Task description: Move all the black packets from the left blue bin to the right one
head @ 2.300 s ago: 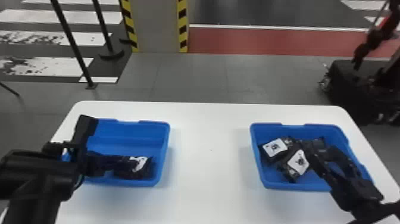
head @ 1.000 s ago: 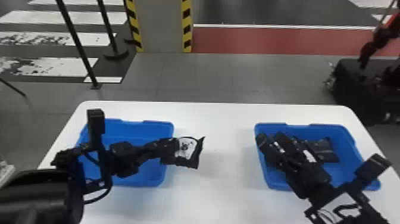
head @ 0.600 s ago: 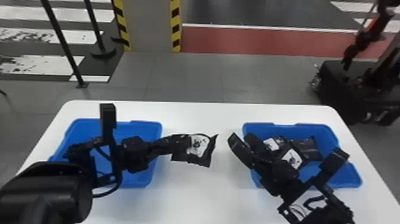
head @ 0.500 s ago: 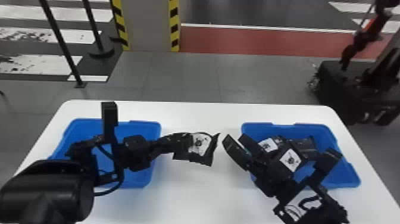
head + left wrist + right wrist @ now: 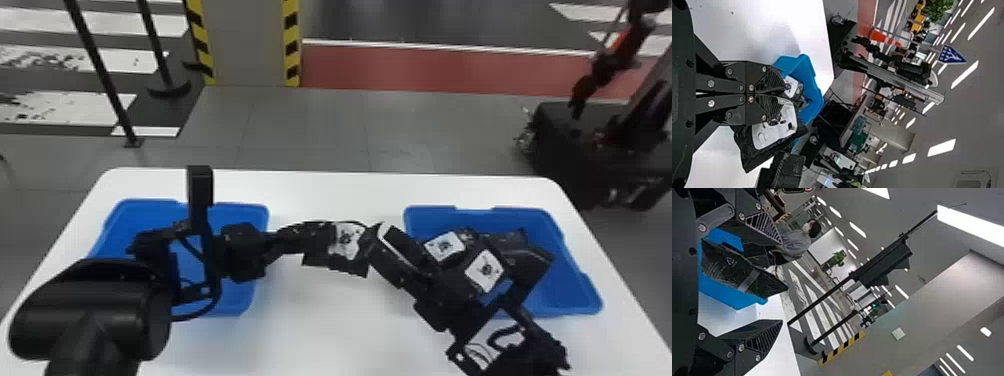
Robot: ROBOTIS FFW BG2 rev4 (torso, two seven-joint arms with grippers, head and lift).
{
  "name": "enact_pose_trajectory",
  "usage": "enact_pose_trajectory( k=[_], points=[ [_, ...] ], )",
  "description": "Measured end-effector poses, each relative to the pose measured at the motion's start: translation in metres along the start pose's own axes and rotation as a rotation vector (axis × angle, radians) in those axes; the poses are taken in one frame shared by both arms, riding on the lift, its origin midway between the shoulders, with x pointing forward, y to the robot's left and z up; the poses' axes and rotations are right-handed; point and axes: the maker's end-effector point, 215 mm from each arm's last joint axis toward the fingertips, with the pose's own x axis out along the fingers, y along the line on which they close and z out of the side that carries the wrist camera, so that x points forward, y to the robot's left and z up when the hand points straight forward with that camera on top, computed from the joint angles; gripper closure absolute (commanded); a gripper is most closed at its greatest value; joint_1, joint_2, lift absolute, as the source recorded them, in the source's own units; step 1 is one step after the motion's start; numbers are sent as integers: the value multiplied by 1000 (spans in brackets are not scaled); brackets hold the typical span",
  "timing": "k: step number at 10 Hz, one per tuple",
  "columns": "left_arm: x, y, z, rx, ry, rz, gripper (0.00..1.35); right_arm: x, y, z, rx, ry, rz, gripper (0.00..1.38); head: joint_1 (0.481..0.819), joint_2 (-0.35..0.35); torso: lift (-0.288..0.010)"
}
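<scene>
My left gripper (image 5: pixel 332 230) is shut on a black packet (image 5: pixel 345 246) with a white label, above the table between the bins. The left wrist view has this packet (image 5: pixel 774 131) between the closed fingers of the left gripper (image 5: pixel 783 94). My right gripper (image 5: pixel 376 250) stands at the packet's right end. In the right wrist view the right gripper (image 5: pixel 781 282) is open, fingers wide apart, with the packet (image 5: pixel 742 272) between them. The left blue bin (image 5: pixel 242 210) is partly behind the left arm. Several black packets (image 5: pixel 484 271) lie in the right blue bin (image 5: pixel 580 280).
The white table (image 5: pixel 320 335) holds both bins, with bare surface between them. The right arm passes over the right bin's near left corner. Beyond the table's far edge are the floor, black poles (image 5: pixel 100 65) and dark equipment (image 5: pixel 590 150) at the right.
The left gripper has lifted the packet out of the left bin and carried it rightward. The right gripper has left the right bin's interior, moving leftward to the packet's end; its fingers are now spread.
</scene>
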Motion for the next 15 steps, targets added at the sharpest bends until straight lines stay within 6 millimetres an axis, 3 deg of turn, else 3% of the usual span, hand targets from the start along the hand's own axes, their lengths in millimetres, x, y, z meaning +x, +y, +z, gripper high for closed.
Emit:
enact_pose_trajectory(
  k=[1, 2, 3, 4, 6, 7, 8, 9, 10, 12, 14, 15],
  points=[
    [1, 0, -1, -3, 1, 0, 1204, 3, 6, -5, 9, 13, 15, 375, 695, -27, -110],
    [2, 0, -1, -6, 1, -2, 1204, 6, 10, -13, 22, 34, 26, 599, 695, -19, -110],
    [3, -2, 0, -7, -2, -7, 1204, 8, 9, -21, 29, 55, 37, 1019, 695, -12, -110],
    [5, -4, 1, -6, -4, -13, 1204, 10, 7, -27, 32, 69, 46, 1289, 695, -12, -110],
    [6, -4, 1, -6, -4, -12, 1185, 12, 4, -26, 16, 73, 47, 1273, 695, -13, -110],
    [5, -2, 0, -6, -5, -1, 967, 13, 5, -23, 9, 65, 49, 1273, 695, -12, -110],
    [0, 5, -2, -6, -16, 27, 515, 13, 5, -20, 9, 55, 51, 1273, 695, -8, -110],
    [-11, 15, -7, -14, -36, 69, 156, 11, 3, -17, 12, 44, 47, 1273, 695, 6, -110],
    [-26, 25, -11, -21, -60, 103, 78, 5, -6, -11, 6, 32, 26, 1273, 695, 15, -110],
    [-59, 34, -17, -28, -115, 147, 168, -21, -45, 17, -39, -2, -61, 1273, 695, 0, -110],
    [-94, 30, -6, 23, -195, 185, 168, -72, -117, 71, -150, -47, -247, 1273, 695, -83, -110],
    [-111, 30, -2, 45, -224, 208, 170, -100, -152, 86, -184, -45, -339, 1273, 695, -129, -110]
  ],
)
